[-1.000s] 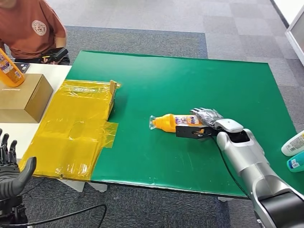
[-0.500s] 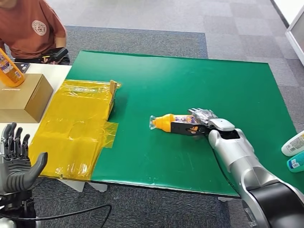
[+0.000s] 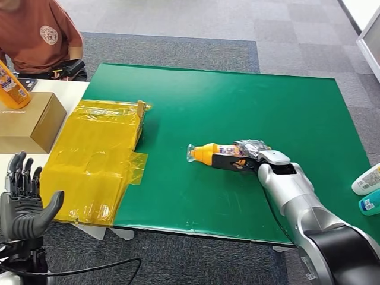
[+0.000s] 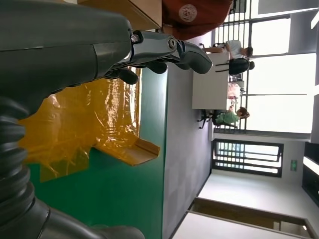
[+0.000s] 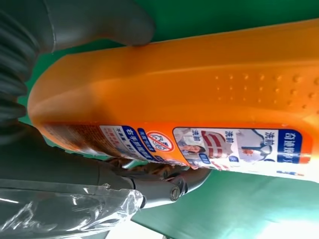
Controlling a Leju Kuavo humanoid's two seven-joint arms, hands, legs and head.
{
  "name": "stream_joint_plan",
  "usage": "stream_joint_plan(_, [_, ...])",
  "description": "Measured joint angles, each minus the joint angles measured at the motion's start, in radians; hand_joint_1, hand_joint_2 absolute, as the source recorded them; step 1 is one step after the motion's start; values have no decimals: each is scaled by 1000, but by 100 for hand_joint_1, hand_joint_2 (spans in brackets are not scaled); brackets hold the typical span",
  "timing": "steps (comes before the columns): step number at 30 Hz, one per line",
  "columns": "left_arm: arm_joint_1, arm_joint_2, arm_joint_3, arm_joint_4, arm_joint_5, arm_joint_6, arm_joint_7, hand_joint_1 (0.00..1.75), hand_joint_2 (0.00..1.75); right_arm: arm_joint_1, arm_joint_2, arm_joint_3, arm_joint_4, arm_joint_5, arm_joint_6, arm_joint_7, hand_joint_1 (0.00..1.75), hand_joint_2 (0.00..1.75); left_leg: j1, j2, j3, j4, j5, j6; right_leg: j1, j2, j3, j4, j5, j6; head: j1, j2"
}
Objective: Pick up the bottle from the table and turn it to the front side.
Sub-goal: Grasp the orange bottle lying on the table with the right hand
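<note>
Right of centre on the green mat (image 3: 278,101), my right hand (image 3: 236,161) has slid further along the orange bottle (image 3: 211,152) over the last second — thumb on one side, fingers (image 5: 165,186) under the label side, so I read it as clamped on. Bottle lies on its side, cap toward frame left, not lifted yet. Lower left, my left hand (image 3: 24,202) has risen, fingers apart, holding nothing. Grasp looks set — lift and turn come next.
</note>
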Motion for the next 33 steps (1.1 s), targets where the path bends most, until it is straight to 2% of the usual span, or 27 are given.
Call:
stream_joint_plan(11, [8, 3, -8, 0, -3, -6, -1, 0, 175, -2, 9, -10, 1, 42, -6, -17, 175, 175, 0, 0, 1, 0, 0, 0, 0, 0, 0, 0, 0, 0, 0, 0])
stream_joint_plan(33, [11, 4, -8, -1, -3, -7, -1, 0, 175, -2, 18, -21, 3, 46, -6, -19, 175, 175, 0, 0, 1, 0, 0, 0, 0, 0, 0, 0, 0, 0, 0, 0])
